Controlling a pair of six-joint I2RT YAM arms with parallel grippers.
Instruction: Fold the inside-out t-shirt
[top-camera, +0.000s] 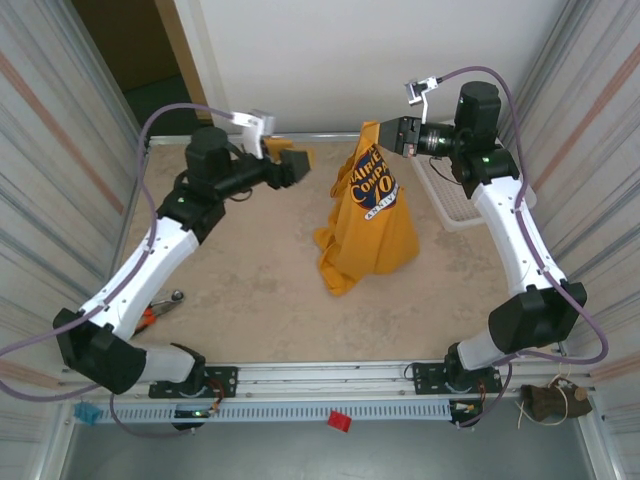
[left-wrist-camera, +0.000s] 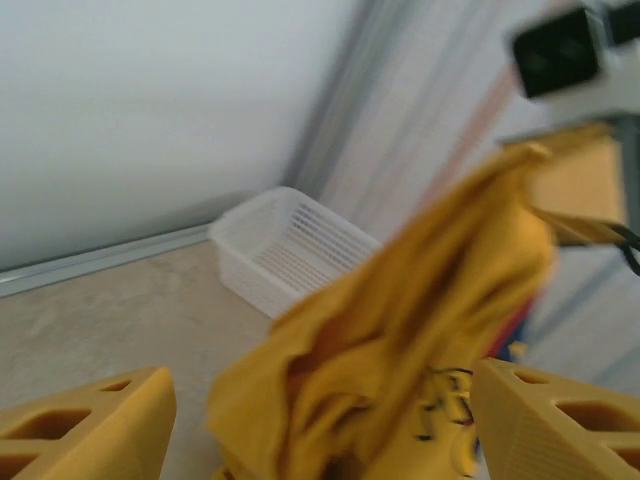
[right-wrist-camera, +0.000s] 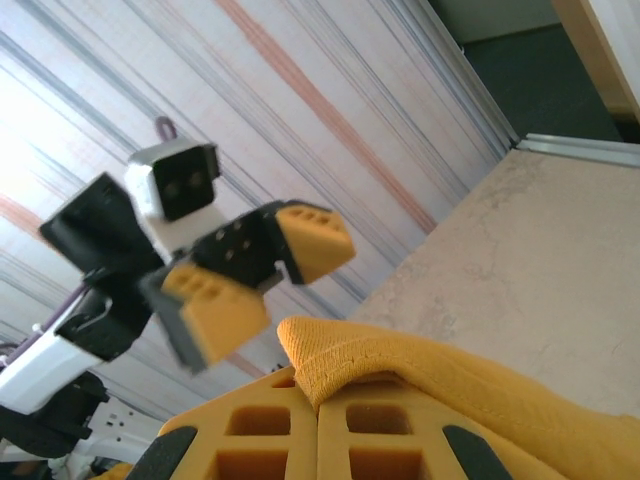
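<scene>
T-shirt (top-camera: 368, 215) hangs from right tool (right-wrist-camera: 318, 410) pinching its top; left tool (top-camera: 298, 158) spread, apart; lettering seen from above.

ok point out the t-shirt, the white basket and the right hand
t-shirt (top-camera: 372, 190) top external view, printed lettering
white basket (left-wrist-camera: 250, 272) left wrist view, near wall
right hand (right-wrist-camera: 318, 400) right wrist view, between its shut fingertips

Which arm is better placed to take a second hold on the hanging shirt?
Left. The left end effector is open and free, facing the shirt from beside it. The right end effector is shut on the shirt's top, holding it up.
</scene>
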